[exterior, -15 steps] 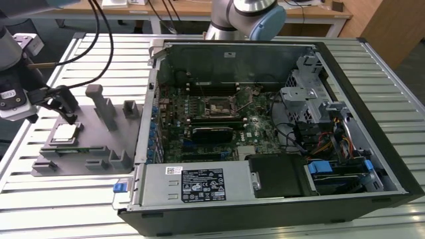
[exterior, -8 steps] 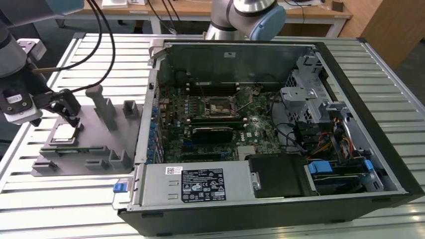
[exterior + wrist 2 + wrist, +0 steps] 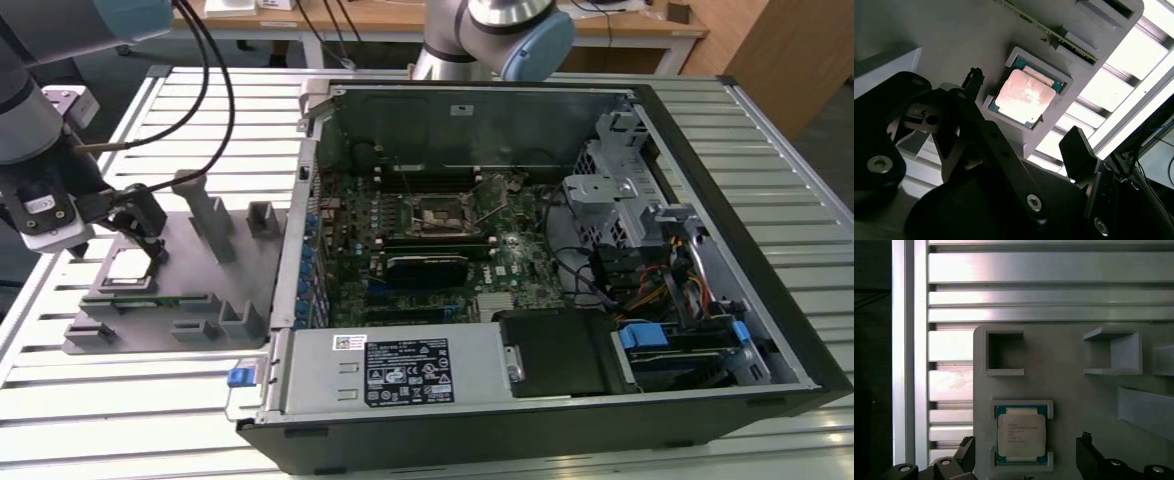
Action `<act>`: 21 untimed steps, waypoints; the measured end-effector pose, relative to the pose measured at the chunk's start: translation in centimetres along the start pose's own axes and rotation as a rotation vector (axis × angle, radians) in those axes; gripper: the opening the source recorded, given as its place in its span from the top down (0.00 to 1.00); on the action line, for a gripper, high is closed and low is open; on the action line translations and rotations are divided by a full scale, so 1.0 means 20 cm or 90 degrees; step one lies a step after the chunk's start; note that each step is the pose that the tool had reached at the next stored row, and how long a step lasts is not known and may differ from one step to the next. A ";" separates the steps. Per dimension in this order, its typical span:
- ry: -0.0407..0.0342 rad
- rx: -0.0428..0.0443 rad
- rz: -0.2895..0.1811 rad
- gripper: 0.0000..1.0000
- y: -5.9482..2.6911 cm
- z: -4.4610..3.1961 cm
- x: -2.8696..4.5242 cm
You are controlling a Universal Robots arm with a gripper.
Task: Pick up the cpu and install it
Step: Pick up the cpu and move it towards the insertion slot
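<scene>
- Cpu [image 3: 1021, 434]: lying flat, shiny side up, in a snug pocket of the grey tray [image 3: 200, 275], at the exterior view's left, a bit below the middle. Easy to see in both wrist views.
- Gripper [image 3: 1024, 447]: spread wide, with one of its fingers [image 3: 968, 452] on each side of the chip. Pinching nothing. Cannot tell if touching the chip.
- Could close crooked. If not lined up with the chip's sides, likely to tip one corner up and jam it against the pocket wall.
- Could grab the raised lips of the pocket and not the chip. Very thin edge to catch. Then lifting the whole tray, or lifting nothing.
- Could let go by mistake. Smooth metal top, thin sides, not much to hold. Bad to drop on the tray or inside the computer case [image 3: 561, 435].
- Could bump the tall blocks [image 3: 200, 205] just beside the gripper, or the case wall next to the tray.
- Could land tilted or turned the wrong way on the socket [image 3: 447, 215], near the middle of the exterior view, and bend something small there.
</scene>
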State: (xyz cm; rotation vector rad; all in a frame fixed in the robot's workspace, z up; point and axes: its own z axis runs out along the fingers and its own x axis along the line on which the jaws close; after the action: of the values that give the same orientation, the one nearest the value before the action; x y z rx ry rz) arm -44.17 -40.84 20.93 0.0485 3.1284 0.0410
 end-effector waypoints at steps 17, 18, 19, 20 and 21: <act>0.0000 0.0001 0.005 0.12 0.009 0.104 0.004; -0.0001 0.0001 0.005 0.12 0.009 0.109 0.004; 0.0000 0.0001 0.006 0.13 0.009 0.113 0.005; 0.0000 0.0002 0.006 0.20 0.009 0.116 0.006; 0.0000 0.0002 0.007 0.20 0.009 0.119 0.006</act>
State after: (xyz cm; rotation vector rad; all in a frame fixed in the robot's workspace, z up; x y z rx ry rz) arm -44.25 -40.59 18.56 0.0646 3.1282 0.0407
